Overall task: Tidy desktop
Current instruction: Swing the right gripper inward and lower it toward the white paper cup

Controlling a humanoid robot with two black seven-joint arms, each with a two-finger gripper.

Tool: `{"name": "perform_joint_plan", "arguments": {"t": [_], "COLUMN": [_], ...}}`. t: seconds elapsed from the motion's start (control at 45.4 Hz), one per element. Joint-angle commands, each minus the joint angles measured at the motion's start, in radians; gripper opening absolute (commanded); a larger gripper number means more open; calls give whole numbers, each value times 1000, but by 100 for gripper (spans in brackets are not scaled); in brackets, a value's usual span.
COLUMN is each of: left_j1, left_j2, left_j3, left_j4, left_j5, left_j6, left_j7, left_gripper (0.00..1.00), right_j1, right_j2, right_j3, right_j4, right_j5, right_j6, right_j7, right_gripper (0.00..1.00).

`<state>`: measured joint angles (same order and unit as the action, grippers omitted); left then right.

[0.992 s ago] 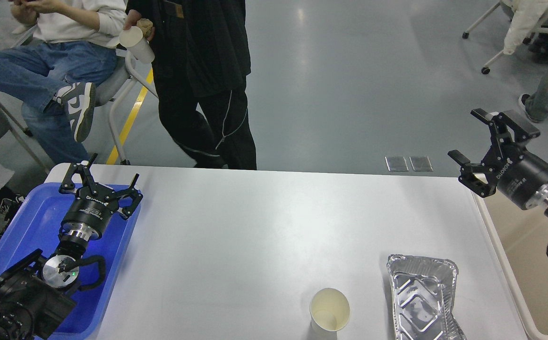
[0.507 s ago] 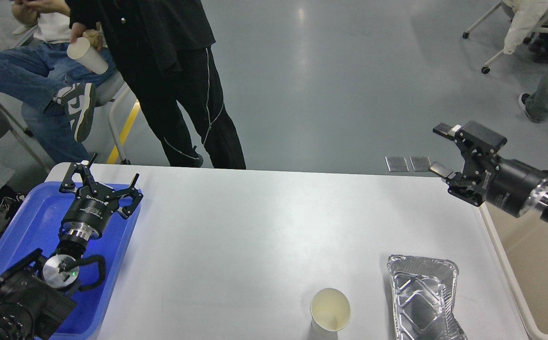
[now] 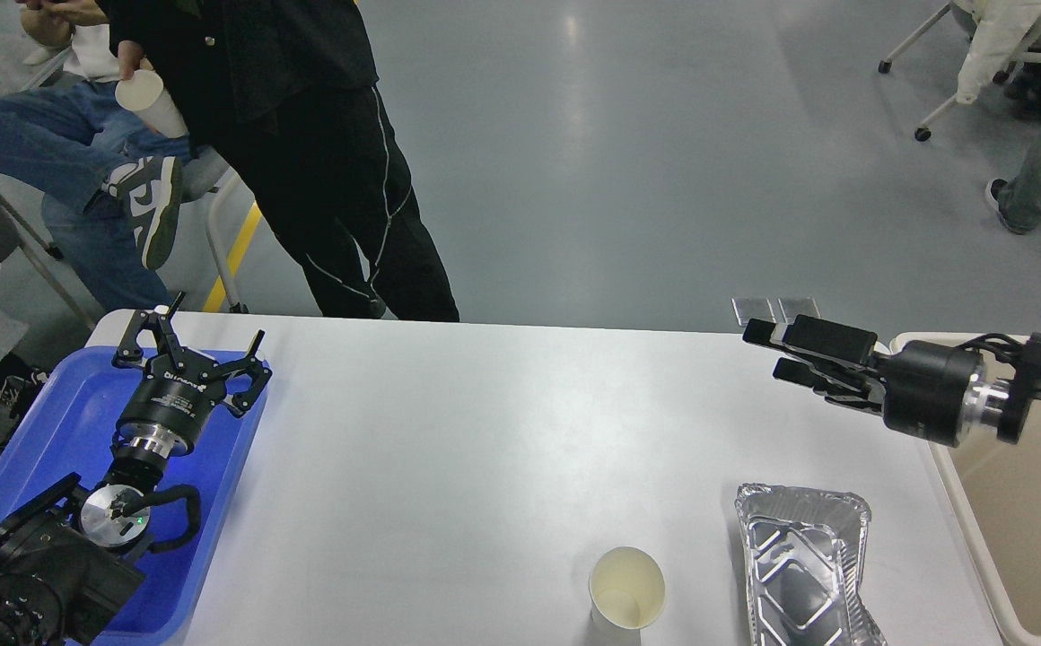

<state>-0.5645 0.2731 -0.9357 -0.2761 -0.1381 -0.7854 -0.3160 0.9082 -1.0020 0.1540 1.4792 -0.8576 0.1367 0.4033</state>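
Note:
The white desktop (image 3: 485, 449) fills the middle of the head view. A paper cup (image 3: 626, 588) stands upright and empty near the front edge. A crumpled foil tray (image 3: 803, 561) lies to its right. My left gripper (image 3: 197, 344) is open and empty above the blue tray (image 3: 54, 422) at the left edge. My right gripper (image 3: 767, 350) is open and empty, pointing left. It hovers over the right rear part of the desktop, well behind the foil tray.
A beige bin (image 3: 1014, 538) sits off the right edge of the desktop, under my right arm. A person in black (image 3: 323, 161) stands just beyond the far edge, holding a paper cup. Others sit at the far left and far right.
My right gripper has swung down and to the left, from beside the table's right edge to over the desktop, and has turned level. The person in black has stepped left. My left arm is still.

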Motion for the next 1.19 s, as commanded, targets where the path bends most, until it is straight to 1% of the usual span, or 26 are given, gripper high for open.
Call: {"name": "perform_joint_plan", "arguments": {"t": [0.0, 0.022, 0.154, 0.22, 0.309, 0.485, 0.617, 0.683, 0.882, 1.036, 1.124, 1.168], "left_j1": [0, 0, 0, 0, 0, 0, 0, 0, 0, 0, 0, 0], "left_j2": [0, 0, 0, 0, 0, 0, 0, 0, 0, 0, 0, 0], "left_j3": [0, 0, 0, 0, 0, 0, 0, 0, 0, 0, 0, 0], "left_j4": [0, 0, 0, 0, 0, 0, 0, 0, 0, 0, 0, 0], "left_j5": [0, 0, 0, 0, 0, 0, 0, 0, 0, 0, 0, 0], "left_j6": [0, 0, 0, 0, 0, 0, 0, 0, 0, 0, 0, 0], "left_j7": [0, 0, 0, 0, 0, 0, 0, 0, 0, 0, 0, 0], "left_gripper": [100, 100, 100, 100, 100, 100, 100, 100, 100, 100, 100, 100], "right_j1": [106, 112, 129, 150, 192, 264, 337, 359, 376, 376, 374, 371], "right_j2": [3, 5, 40, 42, 59, 129, 175, 207, 261, 309, 330, 341], "right_j3": [-129, -140, -180, -218, -293, -401, -488, -528, -611, -672, -677, -680], "right_j4": [18, 18, 21, 23, 26, 24, 21, 16, 10, -22, -43, -52], "right_j5": [-141, -150, -302, -327, -328, -331, -333, -334, -347, -353, -382, -423], "right_j6": [-23, -28, -167, -203, -209, -209, -209, -212, -213, -215, -252, -297], "right_j7": [0, 2, 9, 9, 11, 15, 45, 51, 51, 51, 51, 52], "right_gripper": [100, 100, 100, 100, 100, 100, 100, 100, 100, 100, 100, 100]}}
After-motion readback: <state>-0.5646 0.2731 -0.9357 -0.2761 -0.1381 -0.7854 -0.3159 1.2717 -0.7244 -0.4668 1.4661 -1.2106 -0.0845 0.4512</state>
